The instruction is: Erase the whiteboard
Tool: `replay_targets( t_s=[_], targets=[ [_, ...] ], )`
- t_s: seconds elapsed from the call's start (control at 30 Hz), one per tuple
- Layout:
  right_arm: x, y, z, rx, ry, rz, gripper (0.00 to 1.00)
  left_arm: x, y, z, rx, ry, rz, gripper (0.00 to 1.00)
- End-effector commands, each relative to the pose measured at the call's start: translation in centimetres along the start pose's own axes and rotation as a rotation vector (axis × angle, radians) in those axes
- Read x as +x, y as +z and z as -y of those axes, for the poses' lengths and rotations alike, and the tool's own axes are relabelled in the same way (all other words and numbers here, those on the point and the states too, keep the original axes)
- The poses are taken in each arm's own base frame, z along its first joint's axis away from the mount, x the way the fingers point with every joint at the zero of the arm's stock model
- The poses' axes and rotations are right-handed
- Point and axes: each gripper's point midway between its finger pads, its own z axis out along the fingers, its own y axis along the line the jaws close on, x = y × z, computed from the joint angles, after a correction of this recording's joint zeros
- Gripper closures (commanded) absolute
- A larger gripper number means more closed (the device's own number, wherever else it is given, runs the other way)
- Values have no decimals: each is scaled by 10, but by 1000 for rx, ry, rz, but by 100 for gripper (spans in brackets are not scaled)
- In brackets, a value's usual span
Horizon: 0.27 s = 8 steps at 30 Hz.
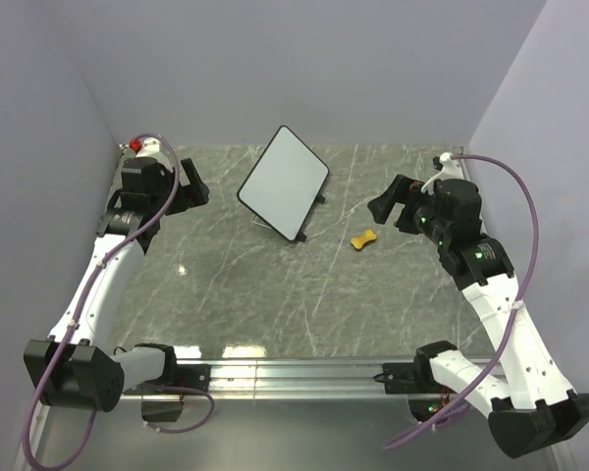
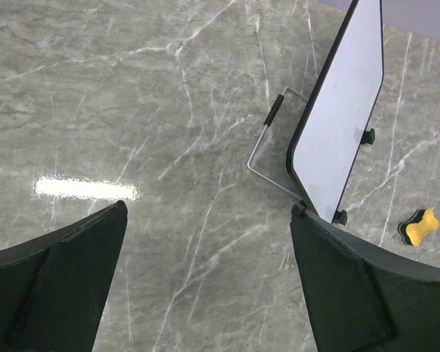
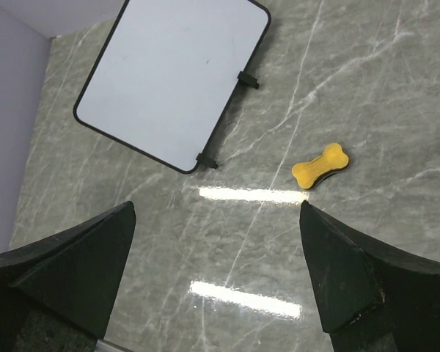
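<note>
Ahead of the left hand [image 1: 192, 189] and the right hand [image 1: 386, 203], between them, the whiteboard [image 1: 285, 183] leaned on its wire stand [image 2: 258, 150], its face tilted up within reach for wiping; no writing showed on it. Nearer the right hand, the yellow eraser [image 1: 364, 237] lay on the counter [image 1: 275, 294], apart from the board. Both hands were spread and held nothing.

The whiteboard [image 1: 284, 183], black-rimmed and wiped clean, stands tilted on its wire stand at the table's far middle.
</note>
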Motion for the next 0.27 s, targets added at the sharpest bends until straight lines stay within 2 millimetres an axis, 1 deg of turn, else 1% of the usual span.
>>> replay_targets(
  t_s=[0.0, 0.17, 0.2, 0.23],
  targets=[
    [-25, -5, -14, -47, -25, 78, 0, -16, -9, 3, 4, 7, 54, 1],
    [-30, -7, -17, -57, -39, 92, 0, -20, -9, 4, 7, -1, 70, 1],
    [-32, -8, -15, -47, -45, 97, 0, -21, -9, 4, 8, 0, 73, 1],
    [-35, -7, -10, -13, -42, 113, 0, -24, -9, -1, -24, 0, 86, 1]
  ],
)
